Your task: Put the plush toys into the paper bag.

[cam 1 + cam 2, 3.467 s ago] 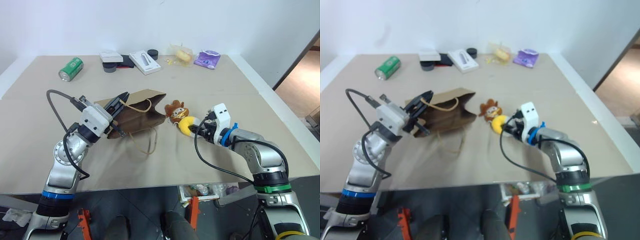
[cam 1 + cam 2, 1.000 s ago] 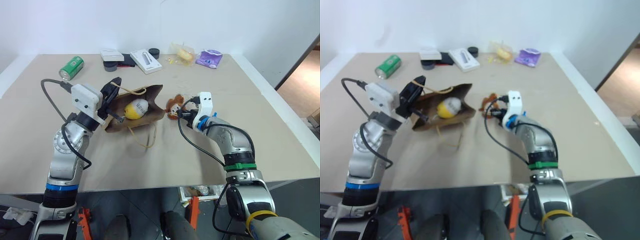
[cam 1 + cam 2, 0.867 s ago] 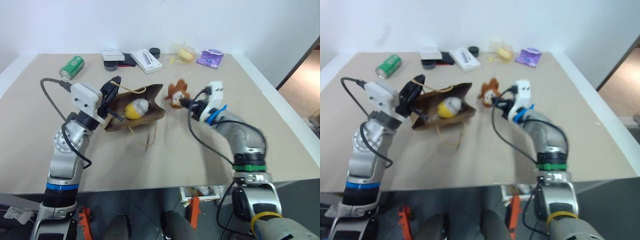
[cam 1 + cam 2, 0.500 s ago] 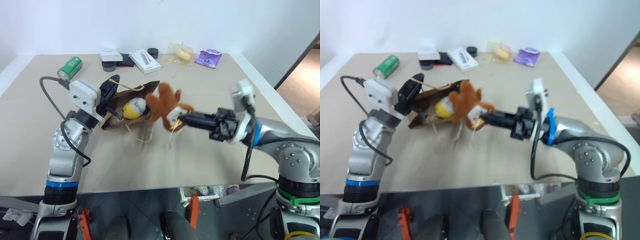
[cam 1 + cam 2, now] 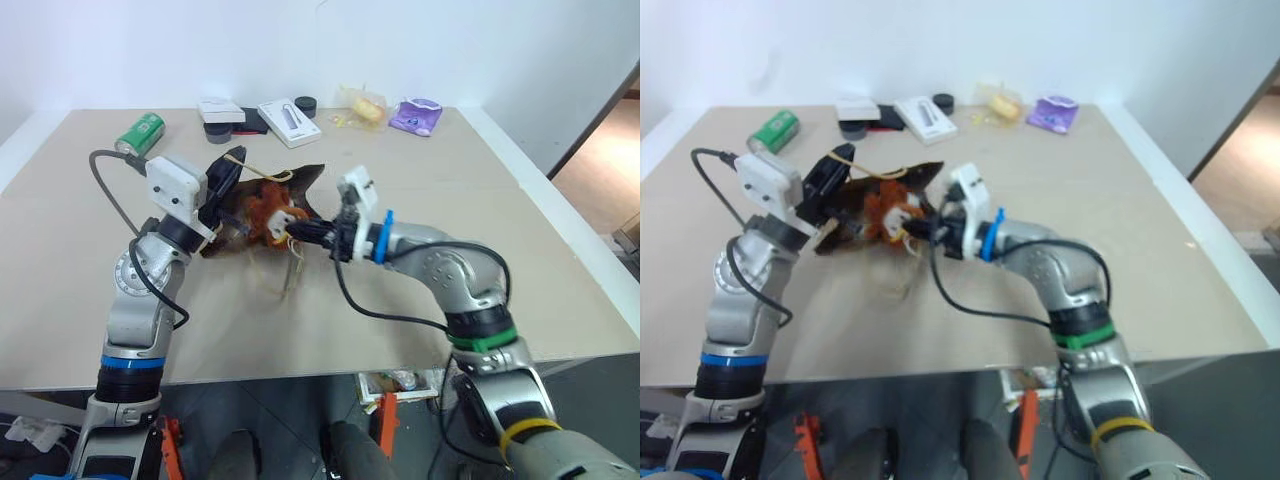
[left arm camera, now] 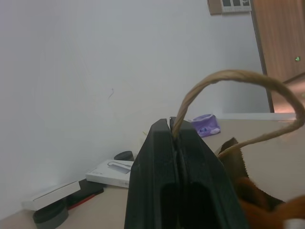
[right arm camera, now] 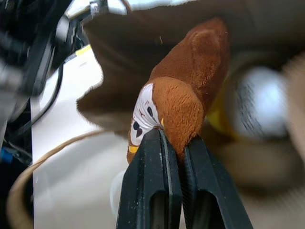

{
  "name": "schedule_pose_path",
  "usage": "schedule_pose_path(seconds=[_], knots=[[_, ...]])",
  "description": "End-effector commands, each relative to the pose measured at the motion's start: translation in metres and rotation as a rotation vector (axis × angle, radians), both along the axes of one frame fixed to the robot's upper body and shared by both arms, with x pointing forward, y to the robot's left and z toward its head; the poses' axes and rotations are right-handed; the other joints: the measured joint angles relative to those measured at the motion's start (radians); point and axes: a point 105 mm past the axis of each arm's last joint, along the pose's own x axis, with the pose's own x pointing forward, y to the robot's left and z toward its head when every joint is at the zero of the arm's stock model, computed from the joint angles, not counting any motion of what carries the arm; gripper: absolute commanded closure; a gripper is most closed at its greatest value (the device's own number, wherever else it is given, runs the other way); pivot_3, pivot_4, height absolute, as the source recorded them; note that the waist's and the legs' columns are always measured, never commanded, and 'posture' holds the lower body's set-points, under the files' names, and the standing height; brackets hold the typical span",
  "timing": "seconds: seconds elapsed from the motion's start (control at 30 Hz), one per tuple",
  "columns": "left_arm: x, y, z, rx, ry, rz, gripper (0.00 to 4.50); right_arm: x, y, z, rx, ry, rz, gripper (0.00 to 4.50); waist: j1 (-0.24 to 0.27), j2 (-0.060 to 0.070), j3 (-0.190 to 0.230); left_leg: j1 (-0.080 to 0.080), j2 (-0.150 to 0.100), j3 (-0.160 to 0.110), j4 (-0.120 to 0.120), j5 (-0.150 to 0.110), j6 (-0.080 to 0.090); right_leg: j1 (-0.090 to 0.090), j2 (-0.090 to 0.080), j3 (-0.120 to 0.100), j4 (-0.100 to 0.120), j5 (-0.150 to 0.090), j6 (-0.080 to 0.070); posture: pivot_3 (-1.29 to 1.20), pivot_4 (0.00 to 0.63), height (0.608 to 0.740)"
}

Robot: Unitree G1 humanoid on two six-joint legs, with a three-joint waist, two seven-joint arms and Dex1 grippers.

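Head views: the paper bag point(image 5: 300, 185) lies at the table's centre, mouth toward three o'clock, with the brown toy point(image 5: 268, 214) at that mouth. Left wrist view: the left gripper point(image 6: 177, 143) is clamped on the bag's handle point(image 6: 248, 81). Right wrist view: the right gripper point(image 7: 172, 148) pinches the brown toy; the egg toy point(image 7: 255, 107) sits inside. The toy looks light and squashy, so pinching a fold of plush should do.

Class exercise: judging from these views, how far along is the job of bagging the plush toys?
Done: the yellow-and-white toy lies inside the paper bag. In hand: the left gripper pinches a bag handle, holding the mouth open, while the right gripper pushes the brown toy into the opening. Left: releasing it inside.
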Motion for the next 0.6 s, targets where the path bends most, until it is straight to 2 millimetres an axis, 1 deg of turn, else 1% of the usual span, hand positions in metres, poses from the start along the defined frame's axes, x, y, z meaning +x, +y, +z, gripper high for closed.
schedule_pose_path(seconds=[0.03,0.1,0.13,0.23,0.3,0.37,0.53,0.6], knots=[[-0.006,0.001,0.013,-0.017,-0.055,0.001,4.5,0.008,0.024,0.015,-0.007,-0.049,0.004,4.45,0.0,0.0,0.0,0.0,0.0,0.0,0.0,0.0,0.0,0.0,0.0,0.0,0.0,0.0,0.0,0.0,0.15,0.74],[-0.006,0.001,0.013,-0.019,-0.054,0.002,4.5,0.011,0.04,0.009,-0.044,-0.045,0.011,4.45,0.0,0.0,0.0,-0.001,0.0,0.0,0.0,0.0,0.0,-0.001,0.0,0.0,0.0,0.0,0.0,0.0,0.15,0.74],[-0.006,0.001,0.014,-0.02,-0.054,0.002,4.5,0.014,0.047,0.003,-0.081,-0.048,0.005,4.45,0.0,0.0,0.0,-0.001,0.0,0.0,0.0,0.0,-0.001,-0.001,0.0,0.0,0.0,0.0,0.0,0.0,0.15,0.74],[-0.006,0.001,0.015,-0.025,-0.055,0.004,4.5,0.02,0.062,-0.011,-0.181,-0.085,-0.021,4.45,0.0,0.0,0.0,-0.002,0.0,0.0,0.0,-0.001,-0.001,-0.001,-0.001,-0.001,0.0,0.0,-0.001,0.0,0.15,0.74],[-0.006,0.001,0.016,-0.03,-0.057,0.006,4.5,0.021,0.072,-0.015,-0.222,-0.116,-0.022,4.45,0.0,0.0,0.0,-0.002,0.0,0.0,0.0,-0.001,-0.001,-0.001,-0.001,-0.001,0.0,-0.001,-0.001,0.0,0.15,0.74],[-0.005,0.0,0.017,-0.032,-0.058,0.006,4.5,0.021,0.078,-0.015,-0.237,-0.132,-0.023,4.45,0.0,0.0,0.0,-0.002,0.0,0.0,0.0,-0.001,-0.001,-0.001,-0.001,-0.001,0.0,-0.001,-0.001,0.0,0.15,0.74],[-0.004,0.0,0.018,-0.036,-0.058,0.008,4.5,0.021,0.083,-0.006,-0.185,-0.148,-0.018,4.45,0.0,0.0,0.0,-0.003,0.0,-0.001,0.0,-0.001,-0.001,-0.001,-0.001,-0.002,0.0,-0.001,0.0,0.0,0.15,0.74],[-0.004,0.001,0.017,-0.037,-0.056,0.012,4.5,0.02,0.08,-0.002,-0.171,-0.167,-0.017,3.68,0.0,0.0,0.0,-0.003,0.0,-0.001,0.0,-0.001,-0.001,-0.001,-0.001,-0.002,0.0,-0.001,0.0,0.0,0.15,0.74]])
